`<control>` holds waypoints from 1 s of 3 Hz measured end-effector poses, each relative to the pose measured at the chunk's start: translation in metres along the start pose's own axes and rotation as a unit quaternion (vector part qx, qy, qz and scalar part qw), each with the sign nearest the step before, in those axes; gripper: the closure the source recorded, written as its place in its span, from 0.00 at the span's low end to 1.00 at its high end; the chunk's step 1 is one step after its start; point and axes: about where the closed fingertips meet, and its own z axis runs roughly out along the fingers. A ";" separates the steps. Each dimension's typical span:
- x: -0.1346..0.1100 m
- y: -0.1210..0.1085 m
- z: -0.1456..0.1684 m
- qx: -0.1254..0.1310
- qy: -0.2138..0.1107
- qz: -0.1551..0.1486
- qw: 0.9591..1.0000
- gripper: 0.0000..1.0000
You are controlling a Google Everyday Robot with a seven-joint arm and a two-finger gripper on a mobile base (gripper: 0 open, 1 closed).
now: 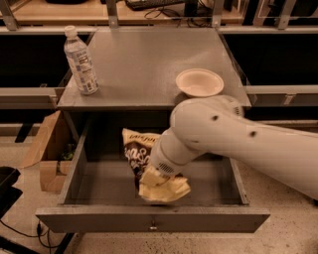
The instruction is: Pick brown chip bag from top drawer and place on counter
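The brown chip bag hangs from my gripper over the open top drawer, dark brown with white script and tan-yellow ends. Its near tan end is bunched up right under my wrist. My gripper points down over the drawer, holding the bag's near half; the white arm reaches in from the right and hides part of it. The grey counter is above the drawer.
A water bottle stands at the counter's left edge. A pale bowl sits at its front right. A cardboard box stands on the floor left of the drawer. A wooden desk with cables runs behind.
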 end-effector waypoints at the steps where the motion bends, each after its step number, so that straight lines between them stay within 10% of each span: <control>1: 0.005 0.000 -0.081 0.041 -0.009 -0.004 0.999 1.00; 3: -0.021 -0.059 -0.207 0.079 -0.036 0.013 0.996 1.00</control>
